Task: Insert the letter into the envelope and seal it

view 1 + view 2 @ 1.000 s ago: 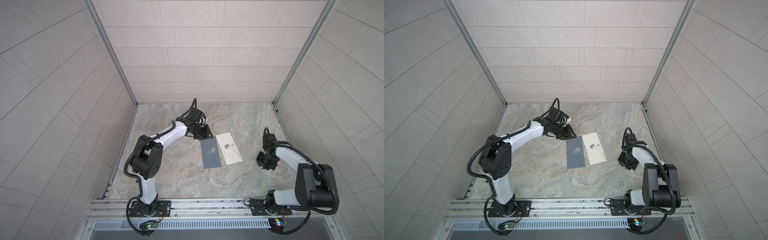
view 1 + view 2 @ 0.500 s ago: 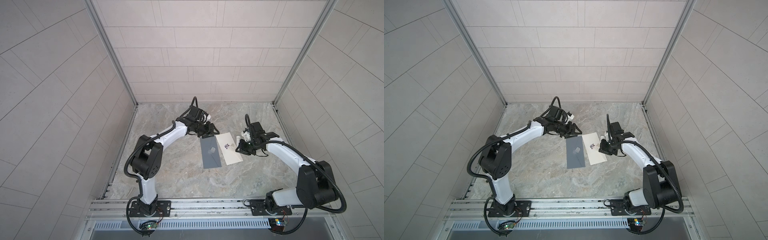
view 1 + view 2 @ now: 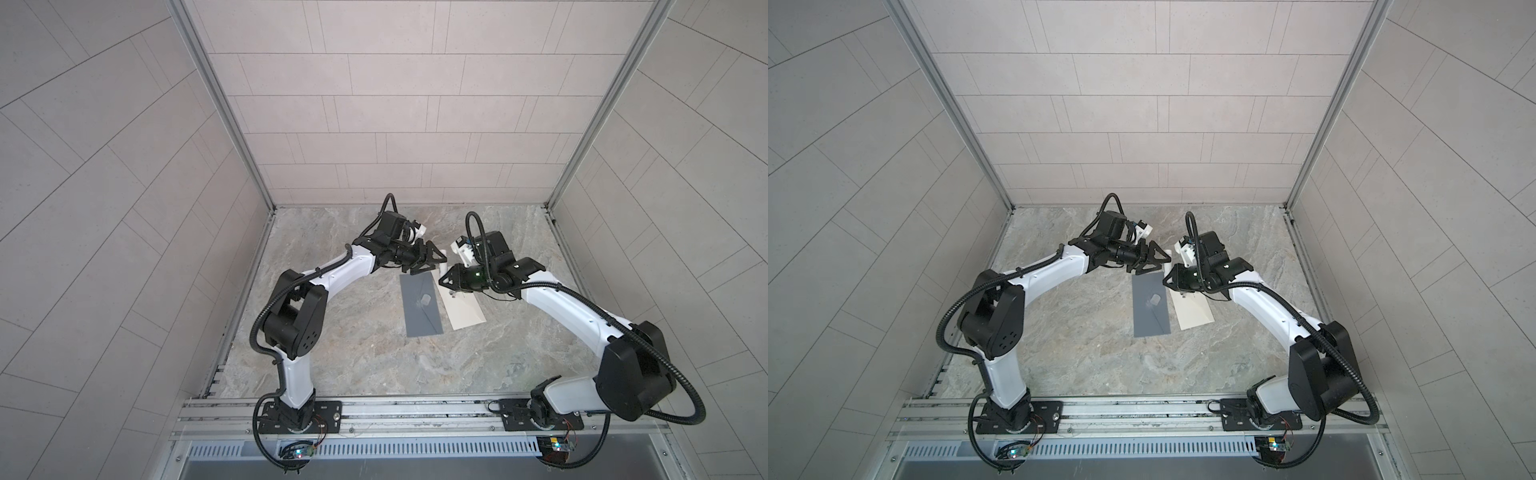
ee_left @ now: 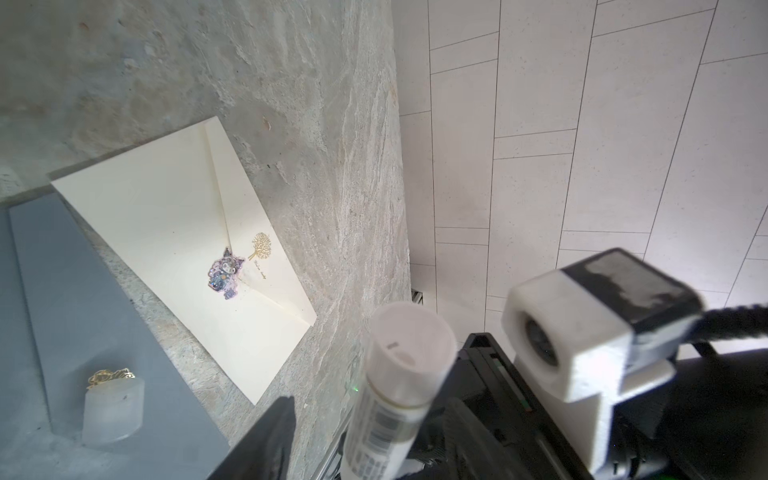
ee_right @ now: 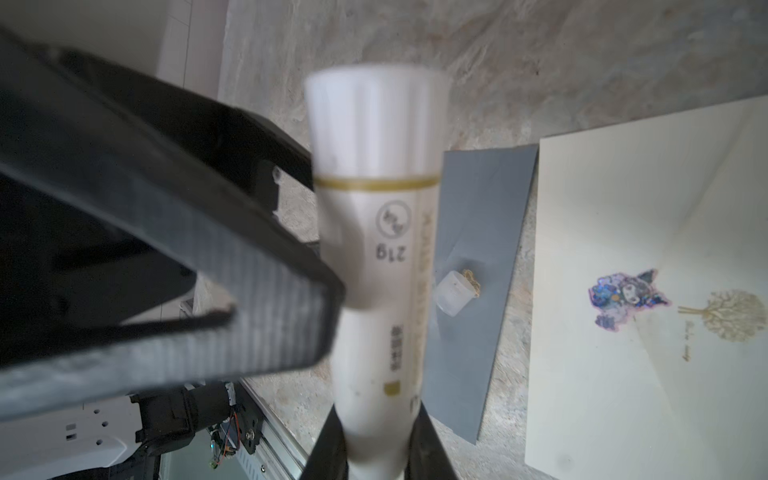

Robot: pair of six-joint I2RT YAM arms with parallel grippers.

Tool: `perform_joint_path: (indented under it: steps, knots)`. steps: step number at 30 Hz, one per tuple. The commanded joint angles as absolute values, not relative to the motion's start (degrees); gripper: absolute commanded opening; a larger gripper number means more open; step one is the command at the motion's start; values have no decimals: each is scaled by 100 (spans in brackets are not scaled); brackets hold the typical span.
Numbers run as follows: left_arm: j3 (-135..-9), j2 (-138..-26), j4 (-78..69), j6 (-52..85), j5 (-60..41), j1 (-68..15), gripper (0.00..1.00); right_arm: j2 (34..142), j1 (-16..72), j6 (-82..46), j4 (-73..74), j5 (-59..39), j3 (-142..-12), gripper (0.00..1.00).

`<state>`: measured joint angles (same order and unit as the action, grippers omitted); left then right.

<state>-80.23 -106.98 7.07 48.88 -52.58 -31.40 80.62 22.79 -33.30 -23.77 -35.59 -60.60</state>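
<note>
While the smooth cream envelope [image 4: 166,199] lies flat at mid-tabletop [image 3: 374,365], its flap folds meeting under a glittery purple sticker [image 4: 226,272] beside a gold tree print [image 4: 261,246], a matte grey sheet [image 3: 422,316] lies just beside it, to its left in both top views, carrying a small frosted stub [image 4: 112,407]. Above their far ends hangs a capped white cylindrical glue stick [image 5: 374,249], gripped at its base by the right fingers [image 5: 328,453]. Left fingers [image 3: 434,254] stand spread apart at its capped end. Both arms reach inward from the near rail.
</note>
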Motion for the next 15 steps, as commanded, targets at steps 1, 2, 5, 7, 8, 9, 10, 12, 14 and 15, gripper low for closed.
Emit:
perform_joint_path:
  steps: [1,2,5,7,8,9,10,12,14,15]
  knots:
    - [-7956,-10659,547,4961,-5335,-3190,62,8180,2352,-3580,-1922,-3489,-6239,0]
    - [-7954,-10656,491,4978,-5349,-3195,61,8198,2377,-3628,-1835,-3485,-6264,0]
    - [-7972,-10660,377,5072,-5363,-3204,54,8274,2484,-3737,-1679,-3403,-6314,0]
    - [-7972,-10677,344,5116,-5363,-3208,44,8297,2551,-3783,-1610,-3324,-6320,0]
    - [-7972,-10678,360,5126,-5357,-3212,38,8301,2564,-3808,-1592,-3274,-6311,0]
    - [-7956,-10670,390,5124,-5337,-3216,31,8289,2575,-3838,-1539,-3245,-6278,0]
    - [-7941,-10660,412,5108,-5335,-3217,26,8265,2573,-3841,-1521,-3212,-6259,0]
    - [-7915,-10593,555,4955,-5281,-3199,17,8221,2571,-3801,-1640,-3032,-6250,0]
    - [-7943,-10473,977,4521,-5125,-3191,14,8153,2546,-3699,-1917,-2815,-6273,5]
    - [-7998,-10375,1364,4125,-4941,-3195,11,8132,2496,-3659,-2090,-2745,-6283,18]
